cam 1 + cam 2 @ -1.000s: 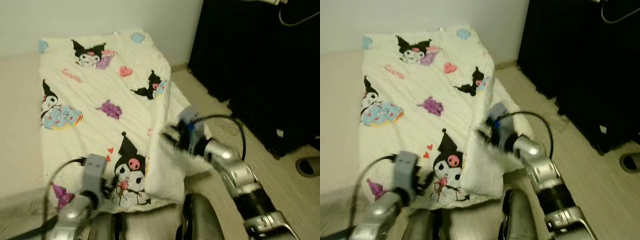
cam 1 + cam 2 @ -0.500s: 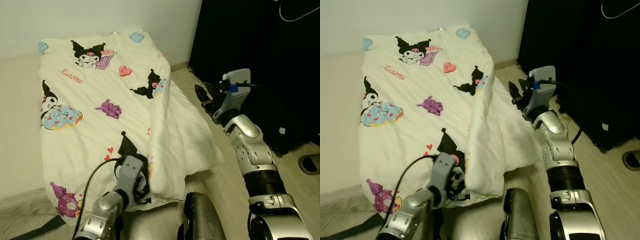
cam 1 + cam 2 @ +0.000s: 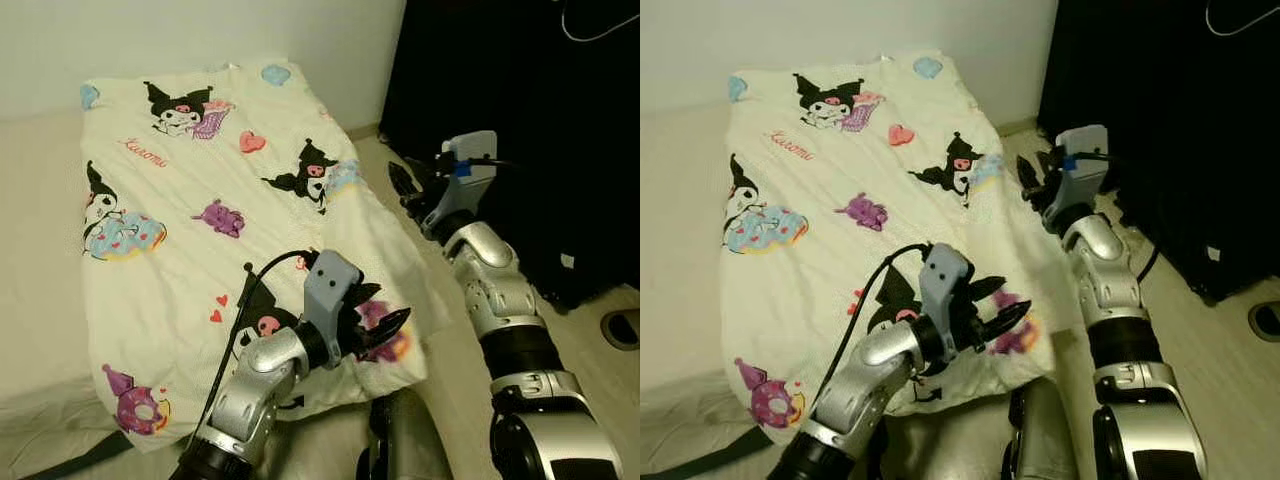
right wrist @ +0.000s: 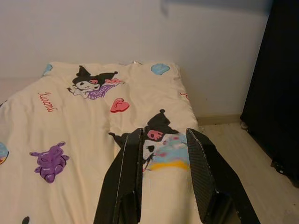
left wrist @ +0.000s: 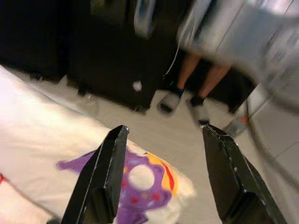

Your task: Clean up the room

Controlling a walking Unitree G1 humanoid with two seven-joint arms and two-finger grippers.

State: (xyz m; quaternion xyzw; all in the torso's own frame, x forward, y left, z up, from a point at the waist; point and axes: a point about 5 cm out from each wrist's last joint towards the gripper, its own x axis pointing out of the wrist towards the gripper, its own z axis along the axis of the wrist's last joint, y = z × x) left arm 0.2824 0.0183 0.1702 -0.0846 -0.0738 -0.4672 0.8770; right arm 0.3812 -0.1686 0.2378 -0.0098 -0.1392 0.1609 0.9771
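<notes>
The quilt (image 3: pixel 200 200) lies spread flat on the bed, its right edge draping toward the floor (image 3: pixel 560 340). The left gripper (image 3: pixel 378 335) hovers wide over the near corner; the right gripper (image 3: pixel 405 190), open and empty, hangs beside the edge. Either could snag the fabric and rumple it.

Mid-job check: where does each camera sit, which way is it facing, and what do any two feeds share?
Left eye and right eye: on the head, facing forward and down at the blanket on the bed; both silver arms show, left pincer over the blanket's near corner, right pincer beside its right edge.
Left wrist: along its open fingers, facing the blanket corner, black cabinet and a person's legs.
Right wrist: along its open fingers, facing the blanket toward the wall.
Shared: the blanket's purple doughnut print, seen from the left wrist and both eyes.
</notes>
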